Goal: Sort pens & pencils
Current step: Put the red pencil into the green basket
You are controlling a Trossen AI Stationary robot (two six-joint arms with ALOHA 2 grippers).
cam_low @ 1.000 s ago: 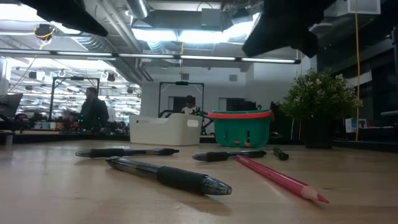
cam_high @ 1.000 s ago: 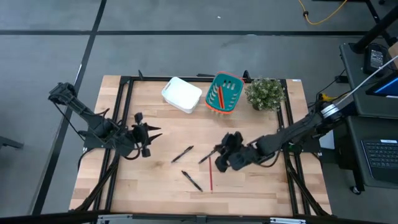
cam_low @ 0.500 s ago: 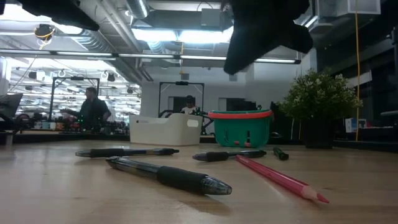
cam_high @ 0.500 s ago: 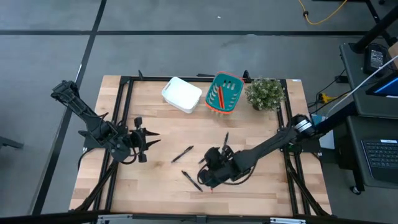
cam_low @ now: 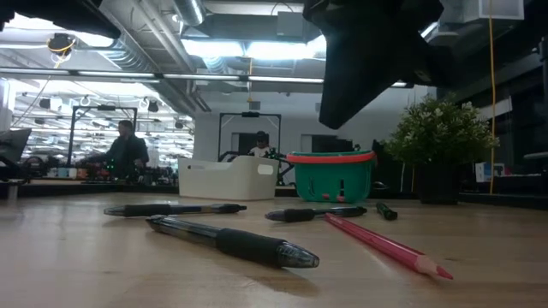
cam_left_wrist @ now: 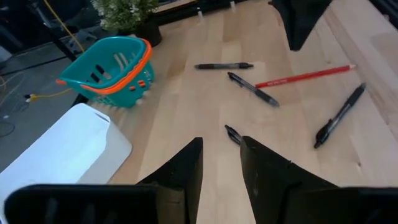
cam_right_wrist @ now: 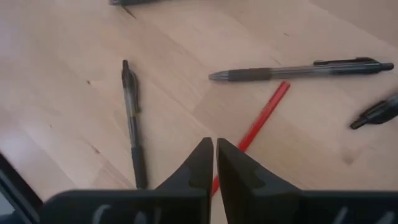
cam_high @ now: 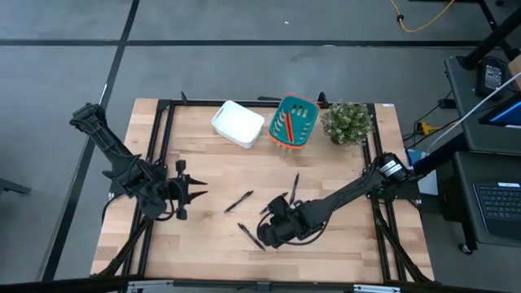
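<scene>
From above, the right gripper [cam_high: 269, 233] hangs over the red pencil [cam_high: 276, 244] among four black pens [cam_high: 239, 201] on the bench [cam_high: 212, 244]; other pencils already fill the teal basket [cam_high: 291, 123]. The left gripper [cam_high: 186, 191] waits open.

Low view: that pencil [cam_low: 385, 246] lies flat.

Right wrist view: its jaws are shut, so a descent would probably just nudge the pencil [cam_right_wrist: 261, 119] toward the nearby pen [cam_right_wrist: 301, 70].

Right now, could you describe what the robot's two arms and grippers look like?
Both arms are dark, slim and jointed. The left gripper and right gripper each end in two black, tapering, pointed fingers. The right arm carries a pale, silvery ring at one joint.
</scene>
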